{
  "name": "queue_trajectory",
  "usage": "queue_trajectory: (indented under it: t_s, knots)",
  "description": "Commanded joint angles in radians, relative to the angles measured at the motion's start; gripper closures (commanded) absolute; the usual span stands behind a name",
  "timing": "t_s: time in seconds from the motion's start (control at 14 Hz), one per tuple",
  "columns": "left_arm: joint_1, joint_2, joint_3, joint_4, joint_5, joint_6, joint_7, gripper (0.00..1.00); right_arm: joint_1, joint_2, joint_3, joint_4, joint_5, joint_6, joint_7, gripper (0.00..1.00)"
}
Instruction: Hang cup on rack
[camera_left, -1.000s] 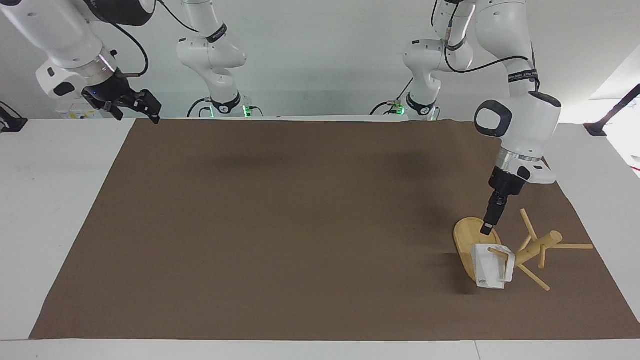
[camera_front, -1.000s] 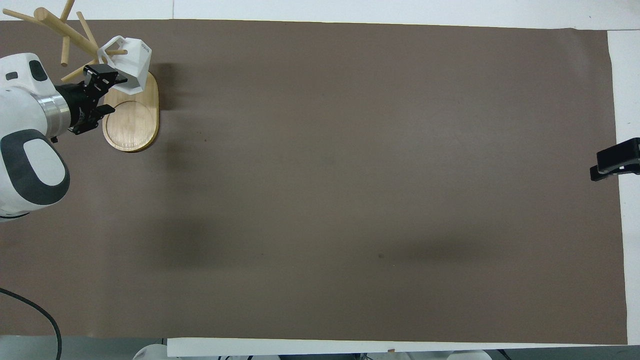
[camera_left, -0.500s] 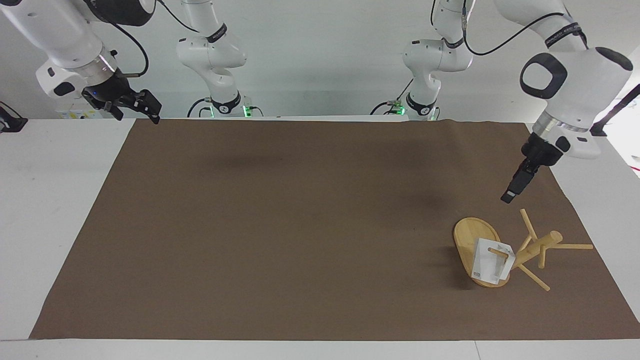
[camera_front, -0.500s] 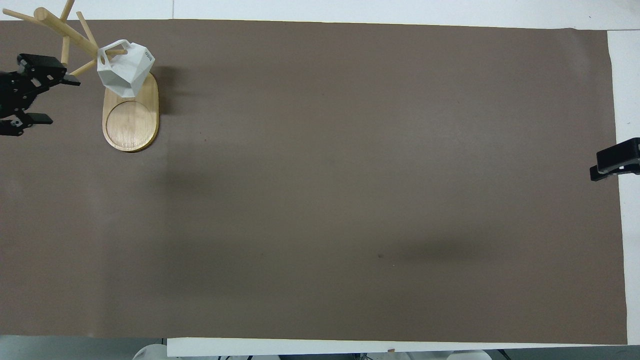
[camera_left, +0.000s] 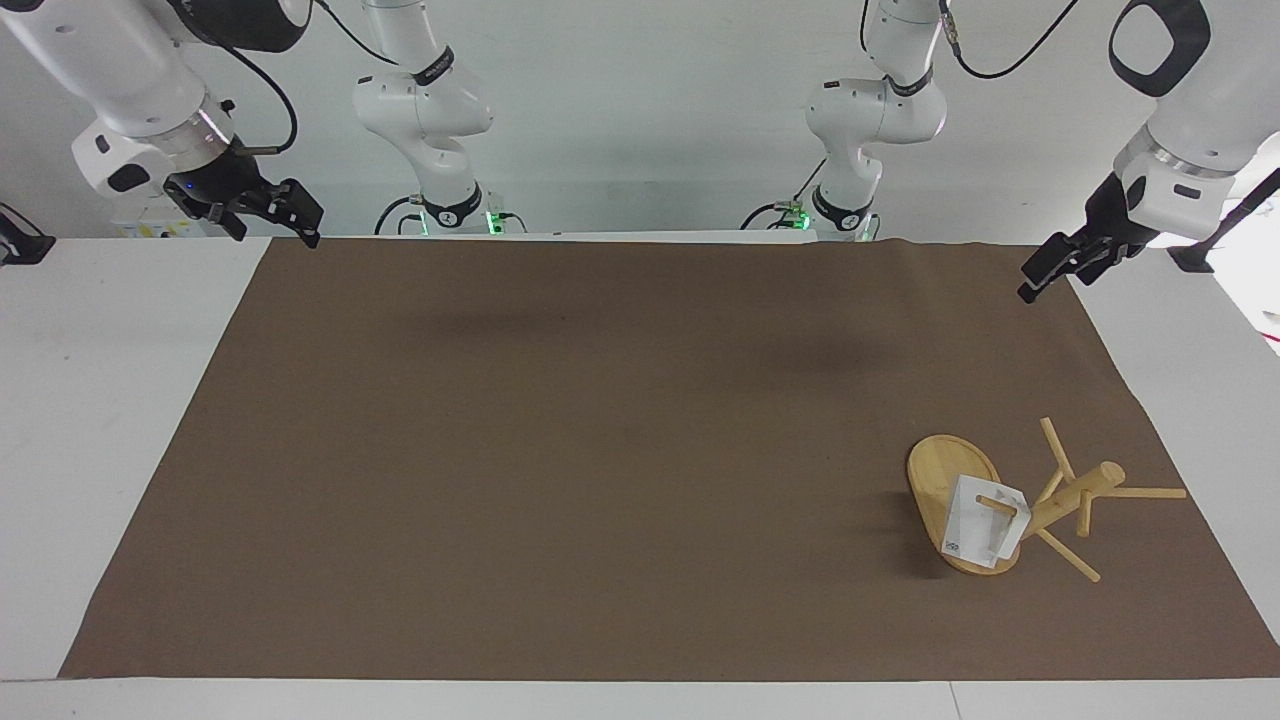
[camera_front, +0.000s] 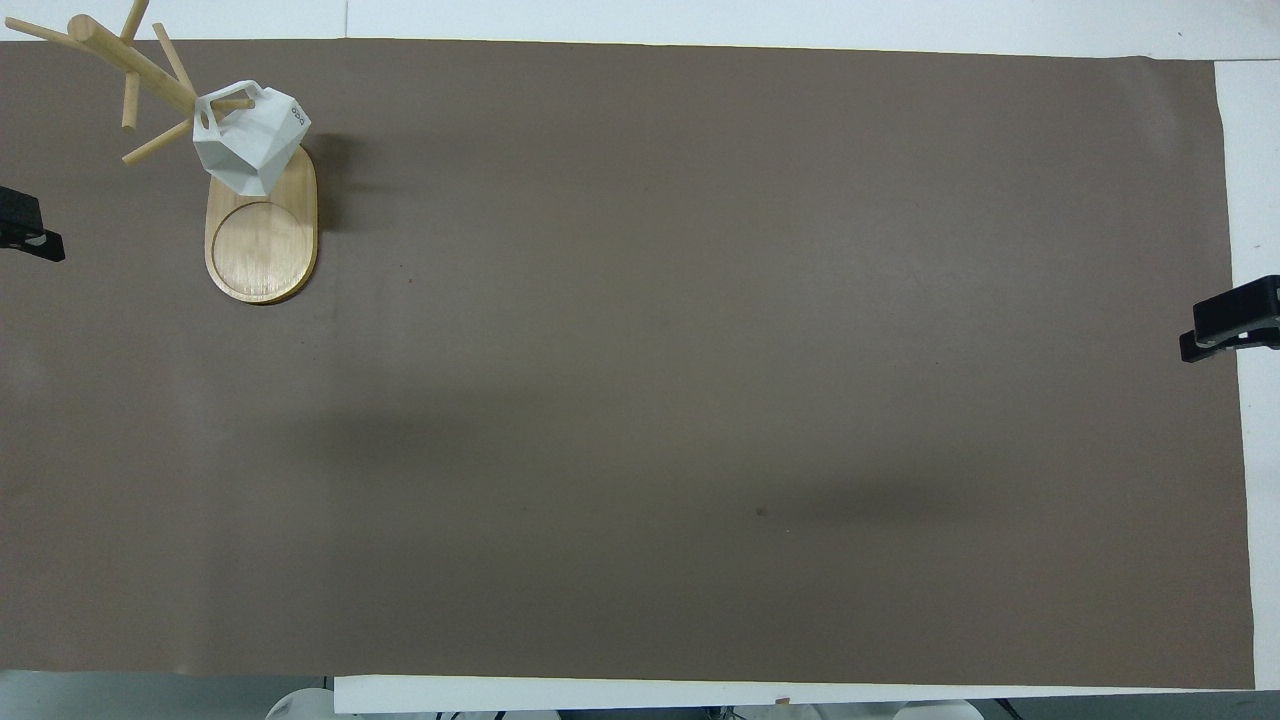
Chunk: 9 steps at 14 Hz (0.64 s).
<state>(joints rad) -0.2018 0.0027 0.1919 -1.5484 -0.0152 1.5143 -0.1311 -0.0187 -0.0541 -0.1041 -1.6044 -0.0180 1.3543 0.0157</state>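
The rack stands on the brown mat toward the left arm's end of the tabletop, and the cup hangs from one of its lower pegs by the handle, its body over the oval base; in the overhead view the peg passes through the handle opening. The rack is the landmark here: the left end effector is up in the air over the mat's edge, well apart from the rack and toward the robots from it, its jaws wide and holding nothing. The right end effector waits over the middle of the mat's side edge at the right arm's end, well apart from the rack, likewise spread wide and empty. To my eye the hanging itself is done and the step in hand is the retreat. Doing that well means drawing the left arm up and away from the rack along a path that crosses none of the outstretched pegs, since a brush against one could rock the rack and slide the cup off. The cup sits low and tilted on its peg, so I would judge its seat as adequate, not secure against a knock.
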Motion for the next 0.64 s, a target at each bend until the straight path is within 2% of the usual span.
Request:
queue_trajectory:
  t_s: [0.0,0.21,0.43,0.57]
  knots:
    - [0.002,0.02,0.001,0.034,0.02,-0.034,0.091,0.0,-0.001,-0.016,0.001,-0.023,-0.003,0.014,0.006,0.01]
    - [0.001,0.014,0.003,0.033,0.021,-0.04,0.094,0.0,-0.001,-0.016,0.001,-0.023,-0.003,0.014,0.006,0.01]
    - [0.004,0.003,0.003,0.028,0.02,-0.054,0.22,0.0,-0.001,-0.016,0.001,-0.023,-0.003,0.014,0.006,0.01]
    - [0.004,0.003,0.003,0.028,0.02,-0.052,0.228,0.0,-0.001,-0.016,0.001,-0.023,-0.003,0.014,0.006,0.01]
